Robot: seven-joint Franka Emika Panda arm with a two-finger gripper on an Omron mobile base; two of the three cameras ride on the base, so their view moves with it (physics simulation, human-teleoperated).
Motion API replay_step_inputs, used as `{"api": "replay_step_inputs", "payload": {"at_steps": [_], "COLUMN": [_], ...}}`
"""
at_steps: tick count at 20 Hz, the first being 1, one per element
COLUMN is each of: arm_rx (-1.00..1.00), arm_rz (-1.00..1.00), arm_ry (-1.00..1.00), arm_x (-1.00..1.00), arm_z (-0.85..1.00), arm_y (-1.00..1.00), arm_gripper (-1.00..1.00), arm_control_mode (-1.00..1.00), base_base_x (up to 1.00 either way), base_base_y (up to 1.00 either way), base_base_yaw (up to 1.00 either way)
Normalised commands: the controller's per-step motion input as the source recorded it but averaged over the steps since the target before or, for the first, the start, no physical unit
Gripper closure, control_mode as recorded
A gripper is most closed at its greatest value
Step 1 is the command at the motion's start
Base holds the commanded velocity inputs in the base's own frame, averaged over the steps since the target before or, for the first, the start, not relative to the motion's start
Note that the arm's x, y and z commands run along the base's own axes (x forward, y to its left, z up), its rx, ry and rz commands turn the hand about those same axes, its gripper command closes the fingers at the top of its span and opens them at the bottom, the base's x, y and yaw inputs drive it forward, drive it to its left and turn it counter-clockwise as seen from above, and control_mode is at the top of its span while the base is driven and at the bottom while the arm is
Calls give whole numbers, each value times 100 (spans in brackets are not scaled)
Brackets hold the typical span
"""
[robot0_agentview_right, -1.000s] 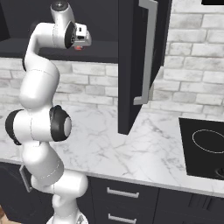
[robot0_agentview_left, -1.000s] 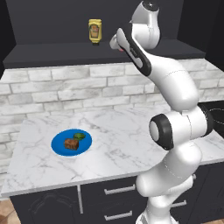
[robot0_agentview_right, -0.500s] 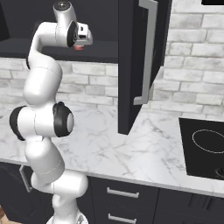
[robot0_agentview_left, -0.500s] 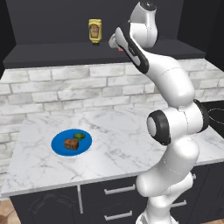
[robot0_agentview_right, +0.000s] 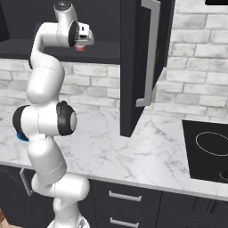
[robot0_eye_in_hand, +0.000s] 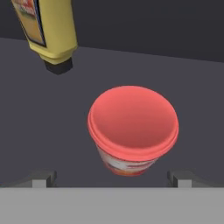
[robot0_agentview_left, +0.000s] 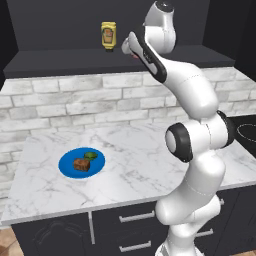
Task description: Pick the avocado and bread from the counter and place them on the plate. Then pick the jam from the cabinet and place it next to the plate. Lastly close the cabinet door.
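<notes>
The jam (robot0_eye_in_hand: pixel 132 129), a red jar seen from above its lid, stands on the cabinet shelf (robot0_eye_in_hand: pixel 175 83). My gripper (robot0_eye_in_hand: pixel 113 177) is open just above it, one fingertip (robot0_eye_in_hand: pixel 41 179) on each side and neither touching it. From the base, the gripper (robot0_agentview_left: pixel 131 50) is up at the cabinet (robot0_agentview_left: pixel 60 20) shelf, with a bit of red jam (robot0_agentview_right: pixel 80 48) under it. On the counter (robot0_agentview_left: pixel 145 150), the blue plate (robot0_agentview_left: pixel 67 161) holds the bread (robot0_agentview_left: pixel 81 164) and the avocado (robot0_agentview_left: pixel 91 155). The cabinet door (robot0_agentview_right: pixel 133 67) stands open, its bar handle (robot0_agentview_right: pixel 149 53) facing out.
A yellow bottle (robot0_eye_in_hand: pixel 46 30) with a dark label stands on the shelf close beside the jam, to its left in the left base view (robot0_agentview_left: pixel 108 36). A black cooktop (robot0_agentview_right: pixel 209 151) lies at the counter's right end. Grey brick wall runs behind the counter.
The hand has crept slightly further in over the jam on the shelf. The jaws have stayed open, and the plate and its food have not moved.
</notes>
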Motion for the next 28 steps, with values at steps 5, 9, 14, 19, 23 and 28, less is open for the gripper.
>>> {"api": "replay_step_inputs", "payload": {"at_steps": [5, 9, 14, 19, 23, 28], "arm_rx": [0, 0, 0, 0, 0, 2], "arm_rz": [-1, -1, -1, -1, -1, -2], "arm_ry": [0, 0, 0, 0, 0, -2], "arm_x": [17, 21, 18, 13, 1, -29], "arm_z": [0, 0, 0, 0, 1, 18], "arm_y": [0, 0, 0, 0, 0, -4], "arm_gripper": [-100, -100, -100, 100, 100, 100], "arm_control_mode": [-100, -100, -100, -100, -100, -100], "base_base_x": [0, 0, 0, 0, 0, 0], "base_base_y": [0, 0, 0, 0, 0, 0], "base_base_yaw": [0, 0, 0, 0, 0, 0]}}
